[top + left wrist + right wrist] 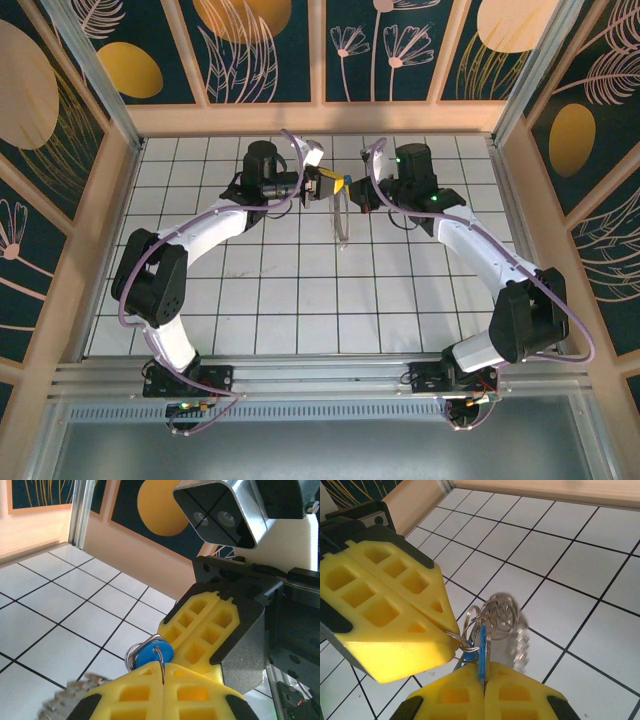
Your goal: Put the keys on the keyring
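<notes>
Meeting tip to tip above far middle of white tiled bench [200, 300], both yellow jaws pinched tight. Right jaws clamp head of small blue-headed key [481, 652], blade hidden. Left jaws nip thin silvery wire ring [462, 639] touching key head. Large silvery-grey metal keyring [342, 215], strung with small pale pieces, hangs beneath both jaws; contact with bench unclear.

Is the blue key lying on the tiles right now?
No, the right gripper holds the blue key pinched between its fingers, up off the tiled table.
</notes>
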{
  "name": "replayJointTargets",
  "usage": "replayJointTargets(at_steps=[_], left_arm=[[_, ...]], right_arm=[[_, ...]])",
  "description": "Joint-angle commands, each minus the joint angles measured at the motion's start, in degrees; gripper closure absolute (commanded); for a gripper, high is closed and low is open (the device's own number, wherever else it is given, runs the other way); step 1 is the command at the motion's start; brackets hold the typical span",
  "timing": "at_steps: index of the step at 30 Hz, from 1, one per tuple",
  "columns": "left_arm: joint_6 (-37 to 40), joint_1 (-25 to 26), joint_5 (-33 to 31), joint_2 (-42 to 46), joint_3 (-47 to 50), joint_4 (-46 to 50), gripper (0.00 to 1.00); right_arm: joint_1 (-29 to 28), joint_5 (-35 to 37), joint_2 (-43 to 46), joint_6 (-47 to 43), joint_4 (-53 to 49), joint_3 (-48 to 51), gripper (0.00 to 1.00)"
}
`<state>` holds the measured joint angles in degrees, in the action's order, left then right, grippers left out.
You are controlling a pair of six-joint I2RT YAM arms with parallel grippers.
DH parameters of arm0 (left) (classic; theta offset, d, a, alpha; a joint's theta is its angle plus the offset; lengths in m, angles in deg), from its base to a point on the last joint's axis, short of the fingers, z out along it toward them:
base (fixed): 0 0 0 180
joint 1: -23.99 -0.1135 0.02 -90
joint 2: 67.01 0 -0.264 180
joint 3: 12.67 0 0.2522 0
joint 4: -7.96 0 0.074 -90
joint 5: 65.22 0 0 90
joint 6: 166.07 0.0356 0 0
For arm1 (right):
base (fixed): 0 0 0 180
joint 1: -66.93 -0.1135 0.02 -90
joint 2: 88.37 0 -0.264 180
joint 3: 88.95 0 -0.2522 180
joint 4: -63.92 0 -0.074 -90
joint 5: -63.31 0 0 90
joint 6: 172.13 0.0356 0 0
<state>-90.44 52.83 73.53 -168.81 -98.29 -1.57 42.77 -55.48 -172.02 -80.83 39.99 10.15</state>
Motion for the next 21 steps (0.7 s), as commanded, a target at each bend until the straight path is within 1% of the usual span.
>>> replayJointTargets(at_steps=[1, 11, 16, 21], left_arm=[[0.3, 1.15, 2.88, 1.42, -0.74, -1.29, 1.0], [0.39, 1.17, 2.82, 1.6, -0.74, -1.19, 1.0], [0.51, 1.17, 2.75, 1.6, -0.74, -1.08, 1.0], [0.31, 1.19, 2.93, 1.47, -0.83, -1.23, 1.0]], right_arm=[[-0.4, 2.04, 0.88, -1.49, 1.03, -0.18, 1.0], [2.4, 2.01, 3.62, -1.3, 1.02, 3.15, 1.0], [2.59, 1.1, 3.44, -1.08, 1.21, 3.02, 1.0], [1.46, -0.2, 2.21, -0.77, 1.56, 1.9, 1.0]])
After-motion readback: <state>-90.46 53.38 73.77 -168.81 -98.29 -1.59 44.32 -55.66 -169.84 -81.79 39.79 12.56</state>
